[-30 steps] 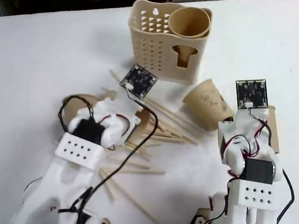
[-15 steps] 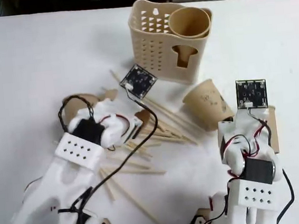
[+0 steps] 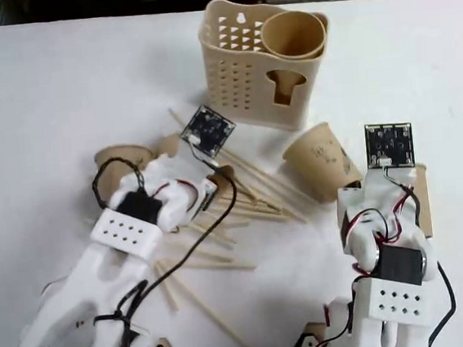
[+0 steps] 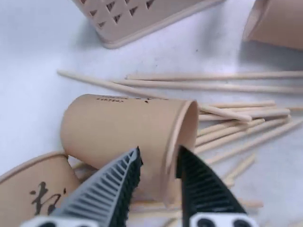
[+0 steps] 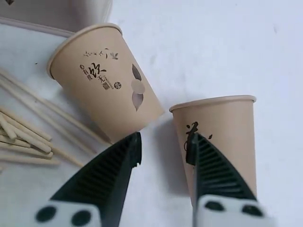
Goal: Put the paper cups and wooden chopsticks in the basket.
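Nearest me, my left gripper point(image 4: 159, 155) stands parted astride the rim of a toppled paper cup point(image 4: 118, 125). My right gripper point(image 5: 164, 137) gapes empty between a printed cup point(image 5: 99, 71) and a second cup point(image 5: 227, 125). Loose chopsticks point(image 3: 228, 223) strew the white table's point(image 3: 42, 85) middle. Toward the far edge, the basket point(image 3: 242, 66) holds one nested cup point(image 3: 292, 32). Barely started, I judge. Dark room beyond.

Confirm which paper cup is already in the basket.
The upright cup, standing mouth-up inside the basket at one end. The others lie out on the table, outside the basket.
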Robot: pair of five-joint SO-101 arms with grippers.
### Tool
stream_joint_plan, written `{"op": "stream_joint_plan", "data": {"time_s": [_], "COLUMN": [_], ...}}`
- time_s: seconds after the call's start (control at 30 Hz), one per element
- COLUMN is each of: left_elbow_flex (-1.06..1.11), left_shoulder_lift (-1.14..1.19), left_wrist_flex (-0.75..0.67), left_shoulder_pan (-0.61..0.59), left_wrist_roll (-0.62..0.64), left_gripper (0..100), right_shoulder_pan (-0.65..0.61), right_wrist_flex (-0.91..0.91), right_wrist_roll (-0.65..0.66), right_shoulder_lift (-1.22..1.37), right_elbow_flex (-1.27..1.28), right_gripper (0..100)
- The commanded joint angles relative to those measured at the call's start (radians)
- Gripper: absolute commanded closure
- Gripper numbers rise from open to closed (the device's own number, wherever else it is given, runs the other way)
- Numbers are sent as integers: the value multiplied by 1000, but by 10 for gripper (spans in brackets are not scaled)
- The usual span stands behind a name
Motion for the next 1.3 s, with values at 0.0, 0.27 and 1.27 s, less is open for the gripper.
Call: {"op": "stream_joint_plan", "data": {"time_s": [0.0,0.27,1.27], "left_elbow_flex": [17,15,-675], "left_shoulder_lift": [-5,-111,-131], "left_wrist_flex": [-87,-63,324], "left_shoulder_pan": [-8,-4,25], "left_wrist_roll": [0,-2,2], "left_gripper": [962,977,977], "right_shoulder_pan": [5,5,7], "right_wrist_flex": [-15,-15,-19], "right_wrist_roll": [-8,-8,-8], "right_shoulder_lift": [-13,-13,-13], "right_elbow_flex": [-8,-6,3], "right_gripper": [829,829,829]}}
